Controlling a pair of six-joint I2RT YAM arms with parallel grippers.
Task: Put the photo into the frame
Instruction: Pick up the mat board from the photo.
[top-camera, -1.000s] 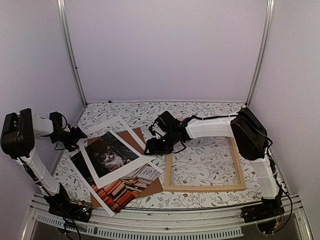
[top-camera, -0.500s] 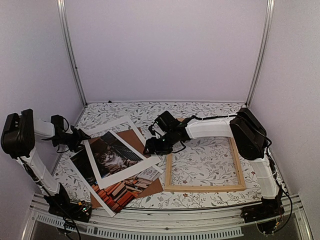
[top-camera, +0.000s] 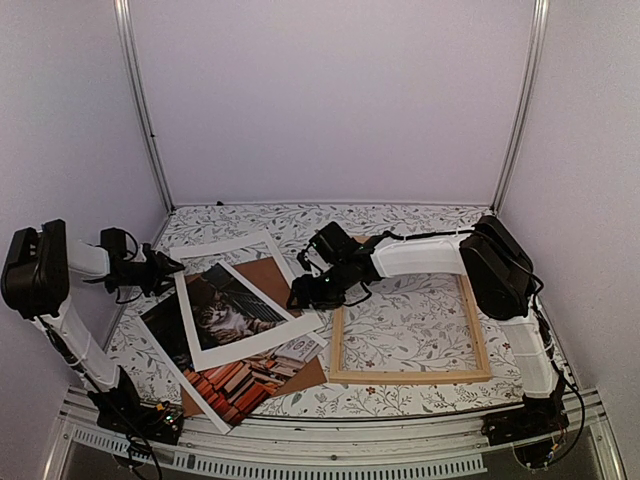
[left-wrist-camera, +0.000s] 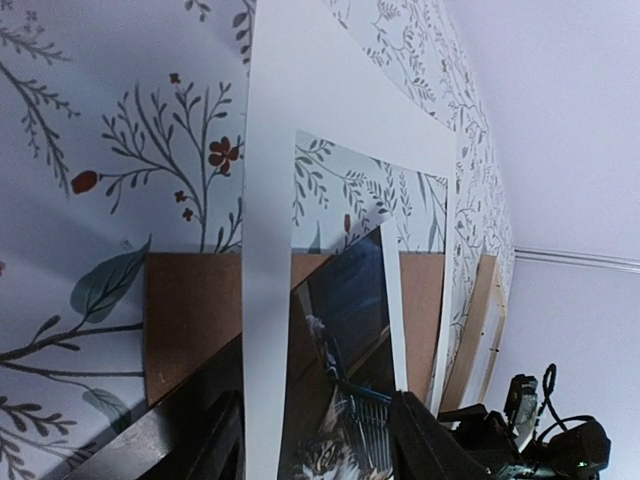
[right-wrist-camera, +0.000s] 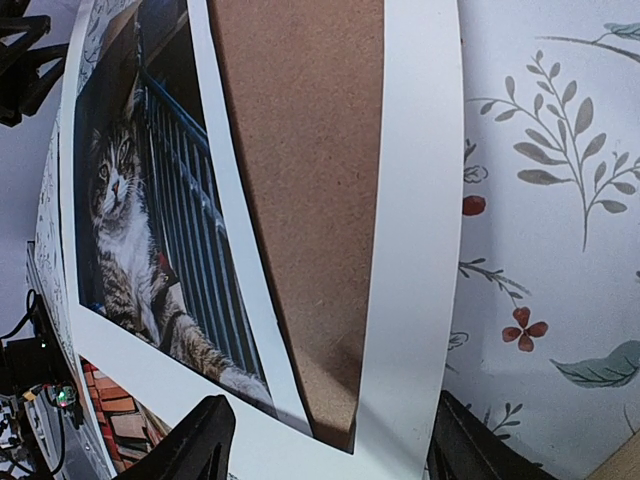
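**Photo lies outside the frame, under a white mat**

From above, the frame (top-camera: 410, 377) lies flat on the flowered tabletop (top-camera: 400, 235), with only tabletop showing inside its bars. Just left of the frame's left bar, the photo (top-camera: 235, 385) lies face up on a brown board (top-camera: 258, 275). A white mat (top-camera: 264, 346) lies skewed over it. The cat shows through the mat's window, and the stacked books stick out on the near side. The right tool (top-camera: 300, 296) sits at the mat edge facing the frame. The left tool (top-camera: 165, 266) sits at the mat's side farthest from the frame. This view does not show how either tool's fingers stand.

The left wrist view does: its fingers (left-wrist-camera: 215, 445) stand apart, closing, with the mat's border strip running between them. The window shows tabletop, board and the photo's edge. The frame is only a thin wooden sliver beyond.

In the right wrist view the fingers (right-wrist-camera: 190, 445) are apart, released, with the mat's border in the gap. The brown board shows there right up to the mat's border. Only here is the cat's striped face clear, against blue bars. Any lettering on the book spines is too small to read.
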